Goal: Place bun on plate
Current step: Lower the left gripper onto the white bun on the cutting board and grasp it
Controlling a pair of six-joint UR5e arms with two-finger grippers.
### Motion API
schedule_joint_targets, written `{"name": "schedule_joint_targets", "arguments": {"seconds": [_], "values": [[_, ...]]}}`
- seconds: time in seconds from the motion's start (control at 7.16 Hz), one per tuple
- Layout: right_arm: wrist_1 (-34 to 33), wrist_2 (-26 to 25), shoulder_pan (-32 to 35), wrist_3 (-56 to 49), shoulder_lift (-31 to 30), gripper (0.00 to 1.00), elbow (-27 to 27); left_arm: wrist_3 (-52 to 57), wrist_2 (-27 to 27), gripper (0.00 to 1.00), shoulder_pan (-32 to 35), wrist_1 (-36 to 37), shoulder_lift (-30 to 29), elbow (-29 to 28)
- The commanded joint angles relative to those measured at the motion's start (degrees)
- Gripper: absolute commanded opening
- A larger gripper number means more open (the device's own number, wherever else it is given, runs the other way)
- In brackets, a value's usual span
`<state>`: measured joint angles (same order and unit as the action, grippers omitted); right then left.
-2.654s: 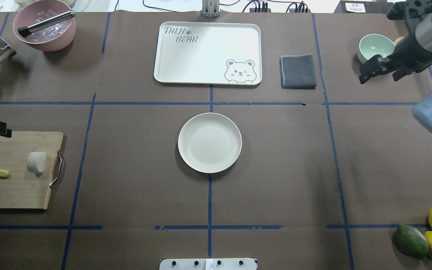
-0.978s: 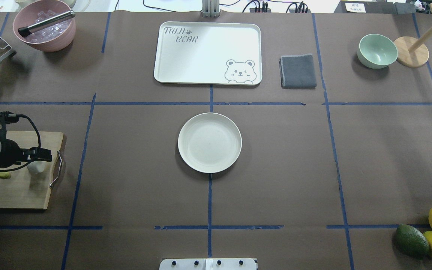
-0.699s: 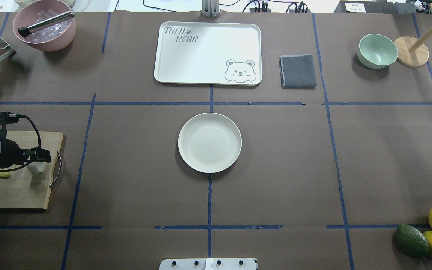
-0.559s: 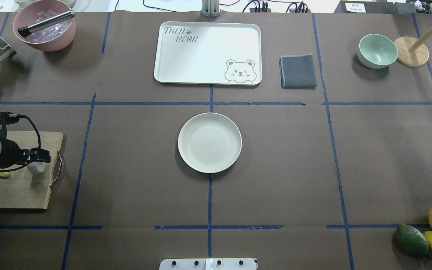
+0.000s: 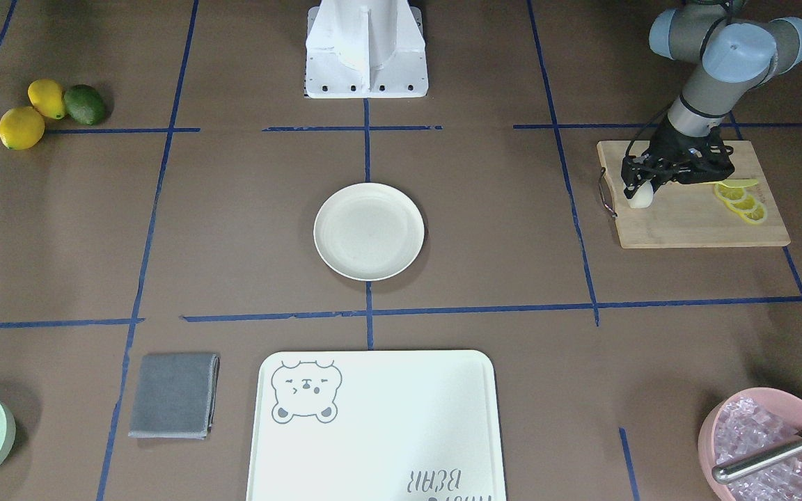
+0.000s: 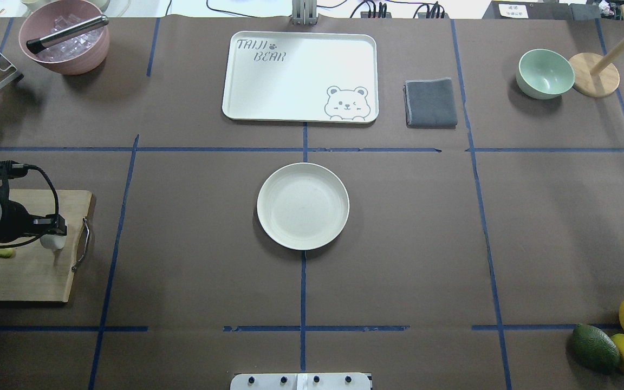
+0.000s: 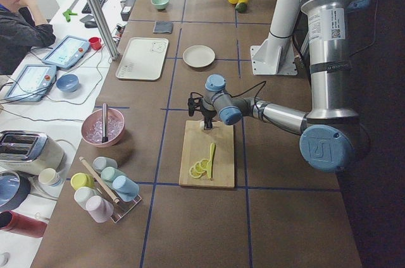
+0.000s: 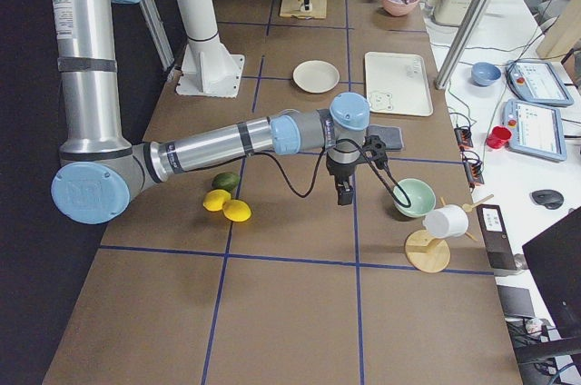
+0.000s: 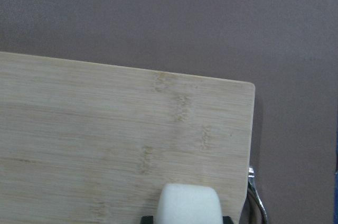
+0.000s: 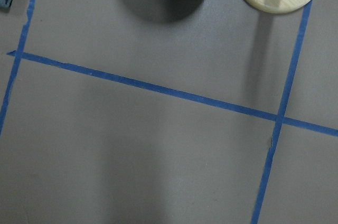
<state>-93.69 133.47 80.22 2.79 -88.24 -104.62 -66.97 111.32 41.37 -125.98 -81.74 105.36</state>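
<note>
The bun (image 6: 53, 241) is a small white lump on the wooden cutting board (image 6: 25, 271) at the table's left edge. My left gripper (image 6: 56, 232) is down over it, closing on the bun (image 9: 189, 203), whose top fills the gap between the dark fingertips in the left wrist view. From across the table the bun (image 5: 640, 197) pokes out just below the left gripper (image 5: 636, 182). The round cream plate (image 6: 303, 206) sits bare at the table's centre, far to the right of the bun. My right gripper (image 8: 344, 194) hovers near the green bowl; I cannot tell whether it is open or shut.
Lemon slices (image 5: 742, 202) and a yellow-green utensil lie on the board behind the gripper. The board's metal handle (image 6: 83, 244) faces the plate. At the back are a bear-print tray (image 6: 300, 76), grey cloth (image 6: 431, 103), green bowl (image 6: 544, 73) and pink ice bowl (image 6: 65, 38).
The right arm has left the overhead view. The left arm came in over the board and onto the bun, then began closing on it.
</note>
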Motion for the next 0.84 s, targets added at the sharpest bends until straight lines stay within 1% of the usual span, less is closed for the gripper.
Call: {"name": "schedule_joint_targets", "arguments": {"seconds": [0.0,0.14,0.28,0.42,0.56,0.7], "values": [[0.00,0.04,0.20,0.11,0.00,1.00,-0.06,0.00,0.04,0.32,0.21,0.03,0.52,0.36],[0.00,0.04,0.20,0.11,-0.09,1.00,-0.06,0.09,0.22,0.31,0.64,0.03,0.61,0.98],[0.00,0.12,0.29,0.11,-0.18,1.00,-0.06,0.09,3.26,0.30,0.82,0.73,0.53,3.16],[0.09,0.13,0.29,0.02,-0.52,1.00,-0.06,0.09,4.95,0.30,3.17,1.00,-0.34,3.96],[0.09,0.13,0.38,0.02,-1.05,1.00,-0.06,0.00,5.05,0.30,3.54,3.09,-2.09,4.15],[0.09,0.04,0.72,-0.24,-1.49,1.00,0.03,-0.43,4.88,0.30,3.55,9.89,-8.38,4.67]]}}
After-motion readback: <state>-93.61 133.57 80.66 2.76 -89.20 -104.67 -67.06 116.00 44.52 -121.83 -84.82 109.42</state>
